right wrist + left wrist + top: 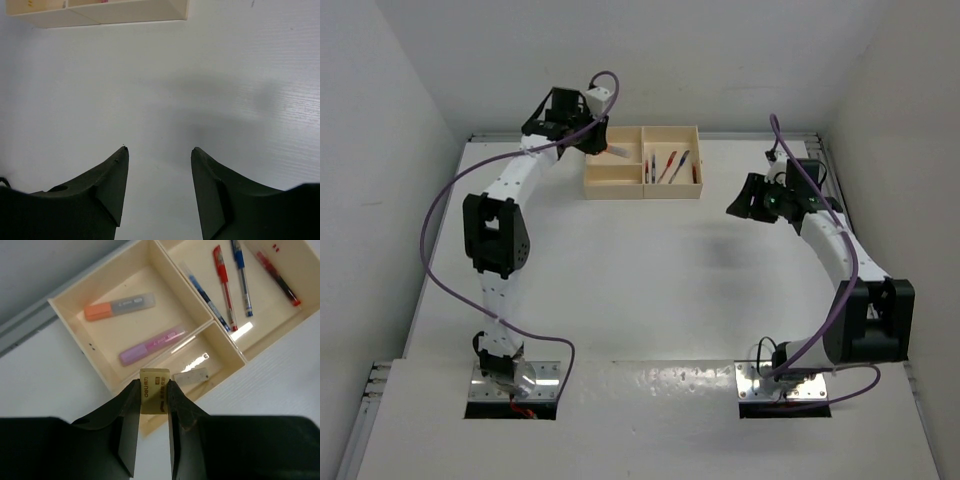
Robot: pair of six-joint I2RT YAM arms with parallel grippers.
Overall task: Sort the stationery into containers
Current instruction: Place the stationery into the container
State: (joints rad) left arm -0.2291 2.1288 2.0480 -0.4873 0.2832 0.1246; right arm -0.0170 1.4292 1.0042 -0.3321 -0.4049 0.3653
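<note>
Here the left jaws are clamped on a tan eraser block point(155, 397), at the lower centre of the left wrist view, over the near edge of the cream tray point(145, 277). Just beyond it, a grey eraser point(190, 376) lies in the small compartment. An orange marker point(117, 306) and a purple marker point(152, 344) lie in the compartment at upper left, and red and blue pens point(225, 285) in the large one at upper right. The right jaws stand apart, holding nothing, above the bench point(200, 75), right of the tray in the top view.
</note>
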